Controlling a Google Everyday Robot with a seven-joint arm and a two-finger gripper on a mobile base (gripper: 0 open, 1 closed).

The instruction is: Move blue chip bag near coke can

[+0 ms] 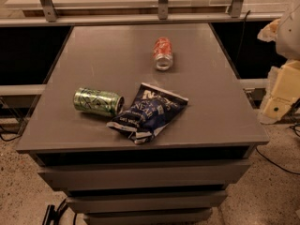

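The blue chip bag (149,112) is a crumpled dark navy foil bag with white lettering. It lies flat near the front middle of the grey table top (108,55). The coke can (163,53) is red-orange with a silver top and lies on its side toward the back middle, well apart from the bag. My gripper (280,90) shows as cream-coloured parts at the right edge of the view. It is off the table's right side, holds nothing that I can see, and is far from both the bag and the can.
A green patterned can (98,101) lies on its side just left of the bag, close to its left corner. The table stands on a drawer unit (145,177). A metal rail (140,18) and glass barrier run behind it. Cables (281,163) lie on the floor to the right.
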